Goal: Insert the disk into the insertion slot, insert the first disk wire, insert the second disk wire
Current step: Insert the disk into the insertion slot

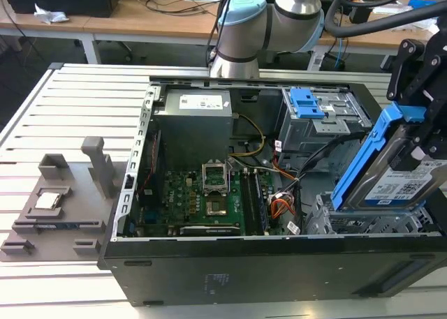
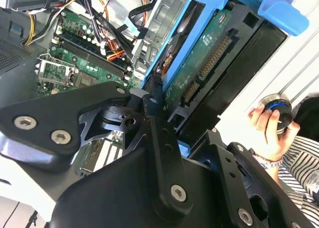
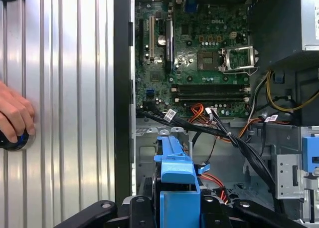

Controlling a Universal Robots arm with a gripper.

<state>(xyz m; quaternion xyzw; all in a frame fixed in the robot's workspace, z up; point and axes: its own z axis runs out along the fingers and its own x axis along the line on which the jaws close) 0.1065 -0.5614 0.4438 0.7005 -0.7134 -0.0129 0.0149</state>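
Observation:
My gripper (image 1: 421, 148) is shut on the disk (image 1: 398, 183), a grey drive with a white label in a bright blue carrier. In the exterior view the disk hangs tilted, its low end just above the insertion slot (image 1: 349, 223), a silver perforated cage at the case's near right corner. In the second wrist view the disk (image 2: 209, 58) shows its green board and connector. In the first wrist view the carrier (image 3: 175, 185) sits between my black fingers (image 3: 137, 210), above the slot's metal (image 3: 145, 148). The first disk wire (image 3: 219, 180), thin and red, lies beside it. I cannot pick out the second disk wire among the black cables.
A taller grey cage with a blue latch (image 1: 307, 104) stands behind the slot. Orange wires (image 1: 279, 209) and black cables (image 3: 234, 138) cross near the motherboard (image 1: 209, 193). A person's hand (image 3: 14, 115) rests on a round knob outside the case. A grey fixture (image 1: 56, 207) lies on the exterior view's left.

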